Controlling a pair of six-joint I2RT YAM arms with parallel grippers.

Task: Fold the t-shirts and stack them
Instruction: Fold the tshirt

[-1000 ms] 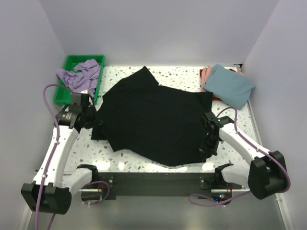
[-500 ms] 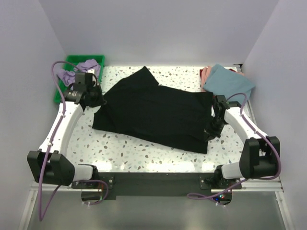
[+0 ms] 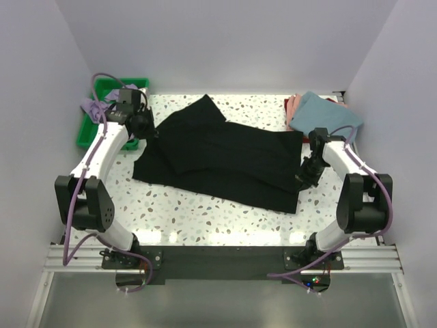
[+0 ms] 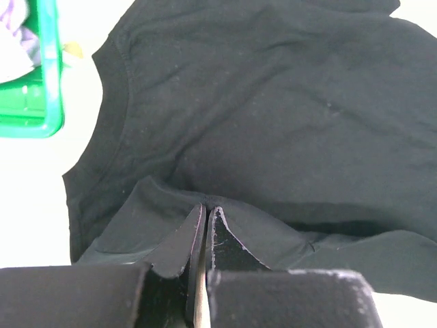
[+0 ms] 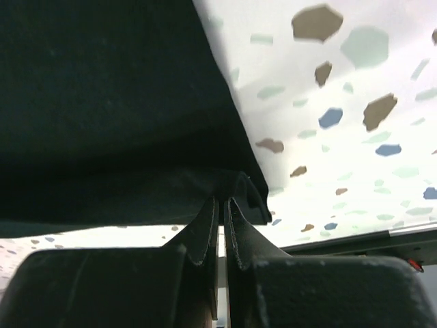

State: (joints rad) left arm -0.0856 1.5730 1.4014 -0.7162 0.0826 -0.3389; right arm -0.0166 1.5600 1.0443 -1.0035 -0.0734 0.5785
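The large black t-shirt (image 3: 225, 160) lies across the table's middle, its near part folded over toward the back. My left gripper (image 3: 145, 130) is shut on its left edge beside the tray; the wrist view shows the jaws pinching a fold of black cloth (image 4: 207, 208). My right gripper (image 3: 304, 176) is shut on the shirt's right edge, with cloth pinched at the tips (image 5: 222, 195). The lavender t-shirt (image 3: 92, 108) lies in the green tray. The teal-blue t-shirt (image 3: 328, 116) lies folded at the back right on the pink one (image 3: 292, 104) and the dark red one (image 3: 287, 102).
The green plastic tray (image 3: 85, 133) stands at the back left, close to my left arm; it also shows in the left wrist view (image 4: 48, 75). White walls close the table on three sides. Speckled tabletop (image 3: 205, 219) shows in front of the black shirt.
Both grippers have carried the black shirt's near edge away from the table's front toward the back, folding it over. The left arm moved up beside the tray, the right toward the back.
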